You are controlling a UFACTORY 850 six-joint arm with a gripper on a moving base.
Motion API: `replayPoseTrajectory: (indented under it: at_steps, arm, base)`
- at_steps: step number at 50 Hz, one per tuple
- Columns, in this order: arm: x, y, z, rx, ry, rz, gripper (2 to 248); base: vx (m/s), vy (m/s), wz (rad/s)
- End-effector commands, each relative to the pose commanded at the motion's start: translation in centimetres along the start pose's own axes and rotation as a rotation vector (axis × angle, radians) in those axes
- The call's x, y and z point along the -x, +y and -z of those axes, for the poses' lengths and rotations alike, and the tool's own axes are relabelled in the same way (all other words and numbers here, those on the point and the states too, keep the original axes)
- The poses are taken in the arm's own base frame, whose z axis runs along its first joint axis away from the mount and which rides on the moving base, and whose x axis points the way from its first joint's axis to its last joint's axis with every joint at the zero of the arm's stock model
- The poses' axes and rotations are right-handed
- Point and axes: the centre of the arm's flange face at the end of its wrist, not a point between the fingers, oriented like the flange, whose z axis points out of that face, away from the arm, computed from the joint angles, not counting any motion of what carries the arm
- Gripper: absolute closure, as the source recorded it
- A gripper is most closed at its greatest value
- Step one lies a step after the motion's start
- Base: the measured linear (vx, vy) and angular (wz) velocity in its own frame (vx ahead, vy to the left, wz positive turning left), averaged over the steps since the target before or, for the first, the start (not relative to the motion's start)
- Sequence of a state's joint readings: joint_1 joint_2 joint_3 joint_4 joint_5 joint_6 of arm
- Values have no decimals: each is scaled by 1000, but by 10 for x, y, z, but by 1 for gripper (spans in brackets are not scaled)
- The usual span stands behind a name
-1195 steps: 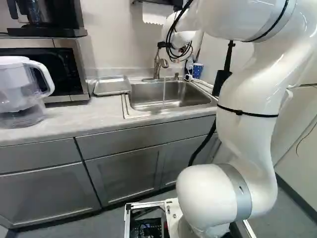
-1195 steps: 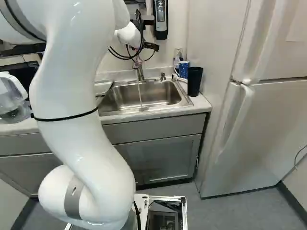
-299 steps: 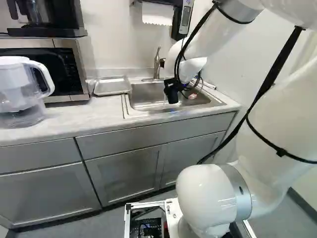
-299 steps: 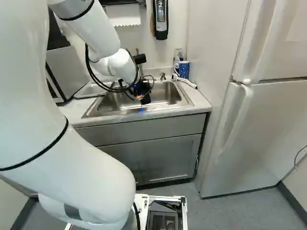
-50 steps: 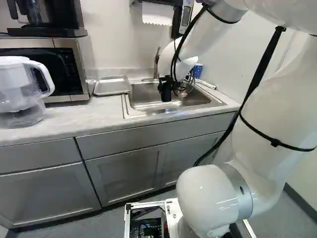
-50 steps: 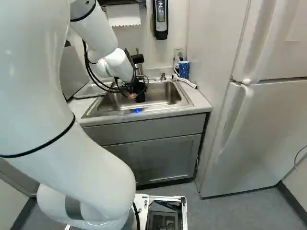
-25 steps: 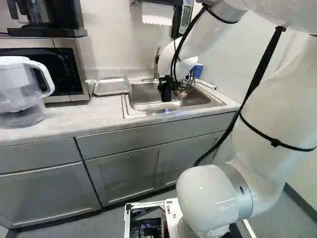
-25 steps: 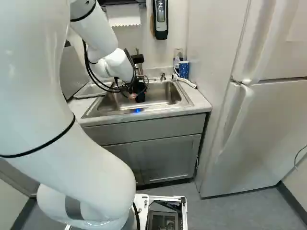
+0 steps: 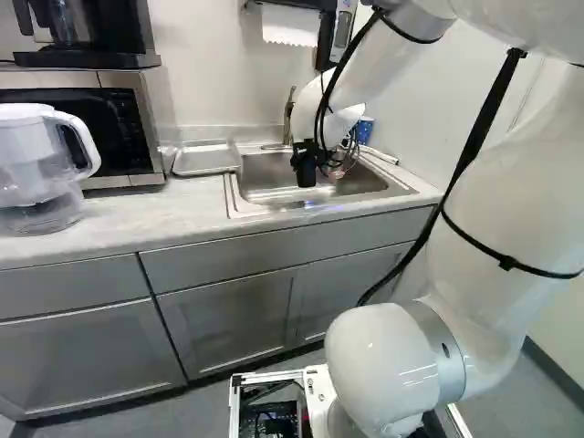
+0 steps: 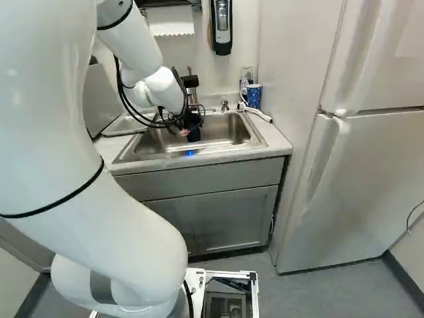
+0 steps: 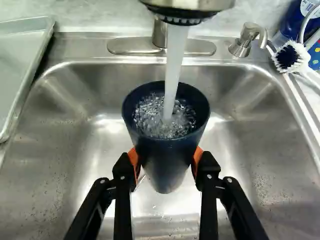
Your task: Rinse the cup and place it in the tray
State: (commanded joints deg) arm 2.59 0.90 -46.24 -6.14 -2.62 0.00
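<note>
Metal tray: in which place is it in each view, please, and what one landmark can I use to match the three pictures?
Left base view: tray left of centre, between the microwave and the sink.
Right base view: tray in the left part, just left of the sink, partly hidden by the arm.
Wrist view: tray beside the sink, partly cut off.
Shared landmark: the sink.

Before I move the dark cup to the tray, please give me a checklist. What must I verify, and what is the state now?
1. Gripper shut on the cup from both sides: ok.
2. Water stream falling inside the cup: ok.
3. Faucet turned off: not ok, water is running.
4. Cup emptied: not ok, water churns inside.
5. Cup fully clean: cannot tell.
6. Tray in place beside the sink: ok.
</note>
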Motion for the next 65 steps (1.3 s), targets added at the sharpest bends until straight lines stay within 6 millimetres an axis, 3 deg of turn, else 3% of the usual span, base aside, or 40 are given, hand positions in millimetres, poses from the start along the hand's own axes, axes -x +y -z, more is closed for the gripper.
replayPoseTrajectory:
  at_steps: [23, 65]
  arm:
    - [-1, -3, 1, -4, 2, 4, 129]
    - [-26, -63, 46, -95, 110, 97, 129]
  base:
    - [0, 0, 0]
    - [0, 0, 0]
